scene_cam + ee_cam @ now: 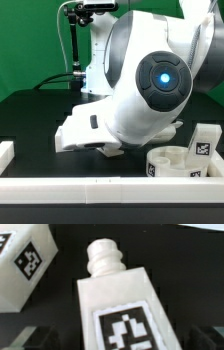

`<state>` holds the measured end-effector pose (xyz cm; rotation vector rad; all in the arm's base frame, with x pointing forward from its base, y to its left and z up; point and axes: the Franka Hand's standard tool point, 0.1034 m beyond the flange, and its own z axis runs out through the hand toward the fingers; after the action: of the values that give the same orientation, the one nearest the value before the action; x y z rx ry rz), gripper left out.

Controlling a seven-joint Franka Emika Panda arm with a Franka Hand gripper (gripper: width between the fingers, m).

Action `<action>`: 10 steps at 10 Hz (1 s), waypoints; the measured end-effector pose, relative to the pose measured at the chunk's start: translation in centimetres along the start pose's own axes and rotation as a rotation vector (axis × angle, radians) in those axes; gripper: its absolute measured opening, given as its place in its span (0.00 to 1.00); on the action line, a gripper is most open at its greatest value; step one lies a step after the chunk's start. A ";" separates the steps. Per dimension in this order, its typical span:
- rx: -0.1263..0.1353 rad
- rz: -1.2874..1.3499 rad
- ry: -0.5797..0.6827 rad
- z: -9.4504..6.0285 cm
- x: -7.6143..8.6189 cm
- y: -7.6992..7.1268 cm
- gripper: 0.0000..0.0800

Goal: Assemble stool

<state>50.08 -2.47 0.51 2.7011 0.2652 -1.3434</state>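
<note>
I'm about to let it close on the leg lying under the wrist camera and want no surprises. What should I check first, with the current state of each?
1. The tool open: ok, jaws stand wide on either side of the leg.
2. The leg centred between the jaws: ok, roughly.
3. Its threaded tip bare: ok.
4. The tagged white part apart from the leg: ok, dark gap between.
5. Height of the tool above the leg: cannot tell; the arm hides it in the exterior view.
</note>
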 end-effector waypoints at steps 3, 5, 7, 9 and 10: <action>0.001 0.001 0.001 0.0 0.0 0.1 0.44; 0.001 0.001 0.001 0.0 0.0 0.1 0.42; 0.004 0.003 0.005 -0.4 -0.1 0.4 0.42; 0.028 0.011 -0.005 -2.5 -1.9 1.3 0.42; 0.044 0.020 -0.002 -3.5 -2.7 1.7 0.42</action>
<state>51.53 -3.85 4.79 2.7303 0.2108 -1.3625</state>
